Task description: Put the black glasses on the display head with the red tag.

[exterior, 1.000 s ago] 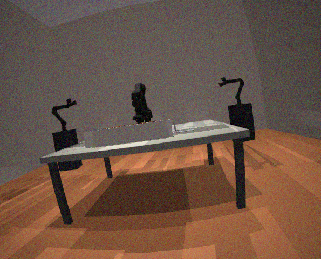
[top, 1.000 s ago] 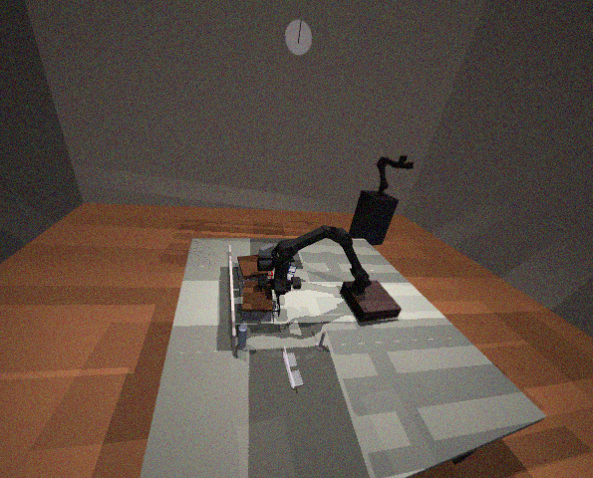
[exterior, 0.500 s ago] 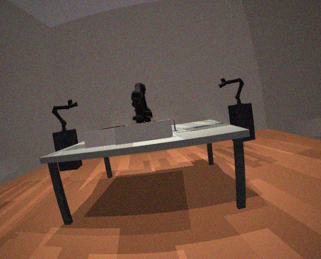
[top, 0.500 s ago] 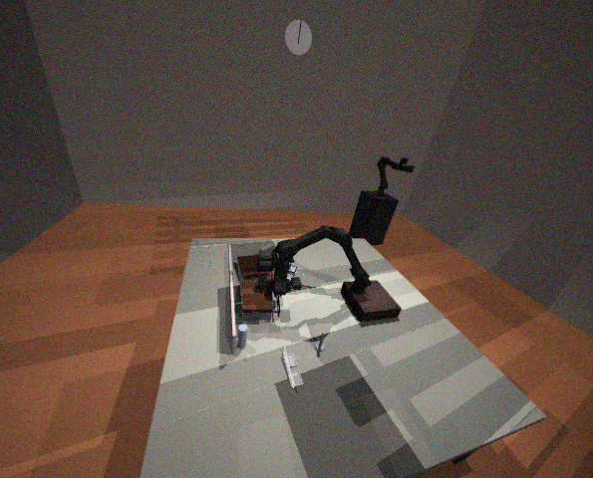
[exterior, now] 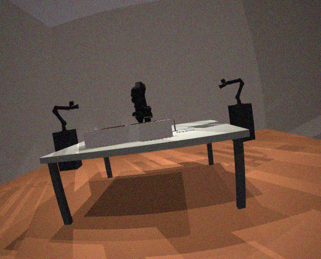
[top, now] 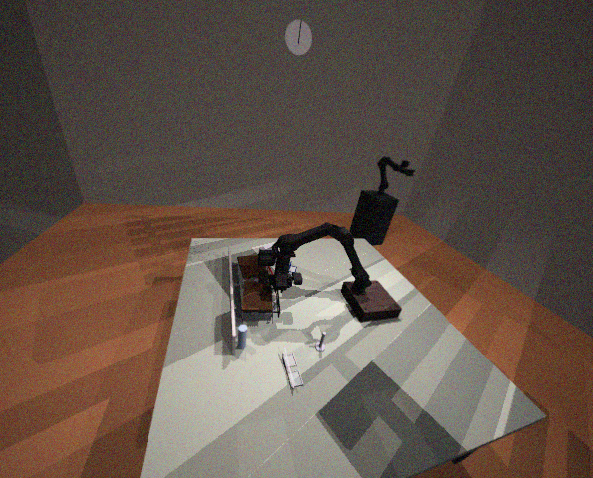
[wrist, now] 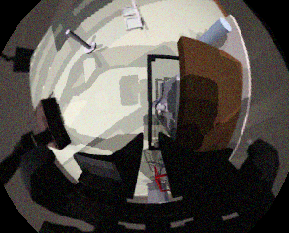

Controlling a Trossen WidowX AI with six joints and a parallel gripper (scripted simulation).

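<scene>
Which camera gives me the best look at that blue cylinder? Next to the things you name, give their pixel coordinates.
The wrist view: the blue cylinder [top: 241, 337] [wrist: 214, 31] appears larger there, partly behind the brown block [wrist: 211, 92]. The top view shows it small but whole, upright beside the long thin panel [top: 231, 303]. In the exterior view I can't make it out.
</scene>
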